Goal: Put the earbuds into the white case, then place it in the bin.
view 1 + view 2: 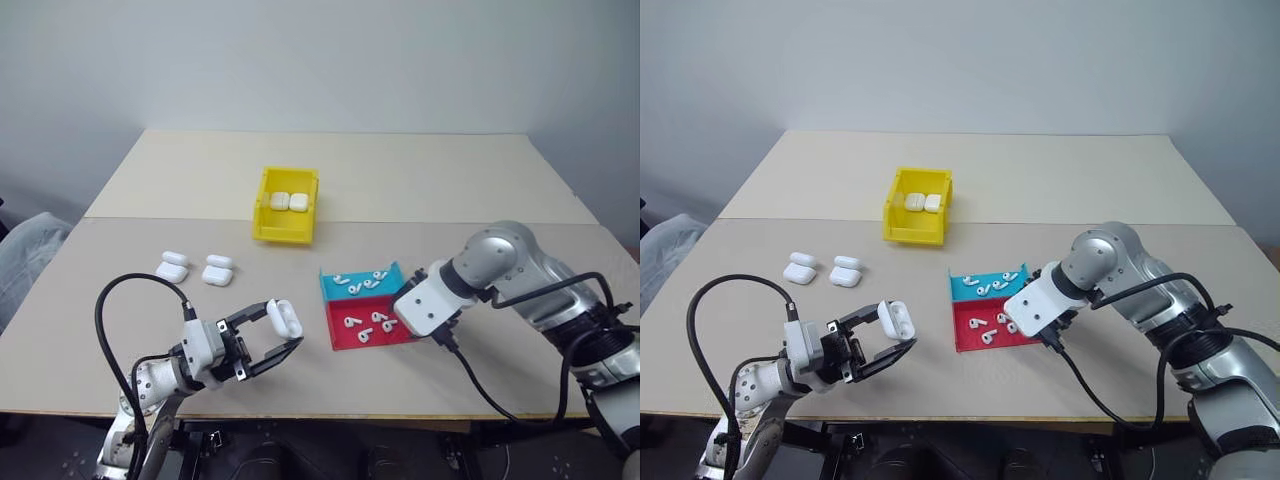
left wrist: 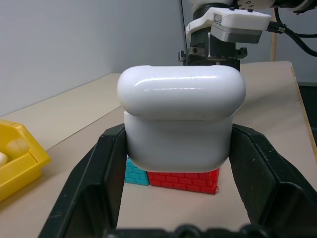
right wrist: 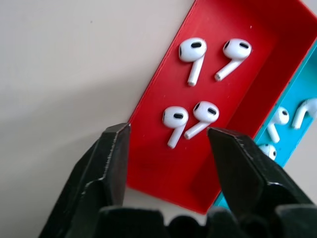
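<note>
My left gripper (image 1: 283, 326) is shut on a white case (image 1: 284, 318), held above the table's near left part; in the left wrist view the case (image 2: 181, 119) sits upright between both fingers. Pointing steeply down, my right gripper (image 3: 168, 144) is open over the red tray (image 3: 163, 173), with nothing between its fingers. Several earbuds (image 3: 174, 119) lie in that tray just beyond the fingertips. More earbuds (image 1: 357, 284) lie in the blue tray (image 1: 331, 290). The yellow bin (image 1: 283, 234) stands at the table's middle with two cases (image 1: 289, 201) inside.
Two more white cases (image 1: 172, 265) (image 1: 217, 270) lie on the table left of the trays. The red tray (image 1: 343, 340) and the blue tray touch side by side under my right hand. A black cable hangs from each wrist.
</note>
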Motion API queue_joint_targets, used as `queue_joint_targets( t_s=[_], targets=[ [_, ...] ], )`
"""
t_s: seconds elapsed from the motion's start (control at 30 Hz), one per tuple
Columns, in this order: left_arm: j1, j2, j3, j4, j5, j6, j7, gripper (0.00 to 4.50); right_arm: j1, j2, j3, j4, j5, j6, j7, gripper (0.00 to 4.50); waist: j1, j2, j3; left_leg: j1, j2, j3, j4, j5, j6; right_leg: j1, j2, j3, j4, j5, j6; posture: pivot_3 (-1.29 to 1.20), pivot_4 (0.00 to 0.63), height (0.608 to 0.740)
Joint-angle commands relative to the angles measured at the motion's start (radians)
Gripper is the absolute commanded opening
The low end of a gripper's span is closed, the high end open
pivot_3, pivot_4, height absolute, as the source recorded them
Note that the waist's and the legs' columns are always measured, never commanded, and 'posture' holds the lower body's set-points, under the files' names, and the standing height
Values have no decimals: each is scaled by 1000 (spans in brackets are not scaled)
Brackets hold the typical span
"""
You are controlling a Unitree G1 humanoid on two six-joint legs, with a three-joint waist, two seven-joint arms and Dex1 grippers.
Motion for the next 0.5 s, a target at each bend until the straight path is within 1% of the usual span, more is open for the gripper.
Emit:
queue_joint_targets(
  t_s=[0.03, 0.33, 0.4, 0.47, 0.5],
  targets=[
    [9, 5, 1, -58, 0, -1, 14, 2784, -34, 16, 1, 16, -26, -22, 15, 3060, 0, 0, 0, 0, 0, 0, 0, 0, 0, 0, 0, 0, 0, 0, 0, 0, 150, 740],
    [15, 8, 6, -90, 22, 15, 61, 2784, -62, 63, 29, 92, -73, -56, 18, 3060, -2, 0, 0, 0, 0, 0, 0, 0, 0, 0, 0, 0, 0, 0, 0, 0, 150, 740],
    [16, 10, 6, -96, 24, 21, 68, 2784, -68, 70, 34, 104, -74, -64, 25, 2678, -2, 0, 0, 0, 0, 0, 0, 0, 0, 0, 0, 0, 0, 0, 0, 0, 150, 740],
    [17, 13, 5, -102, 23, 26, 72, 2784, -72, 80, 37, 115, -82, -66, 18, 2127, -2, 0, 0, 0, 0, 0, 0, 0, 0, 0, 0, 0, 0, 0, 0, 0, 150, 740],
    [18, 14, 4, -104, 23, 28, 73, 2784, -73, 82, 38, 118, -85, -67, 16, 2127, -2, 0, 0, 0, 0, 0, 0, 0, 0, 0, 0, 0, 0, 0, 0, 0, 150, 740]
  ],
)
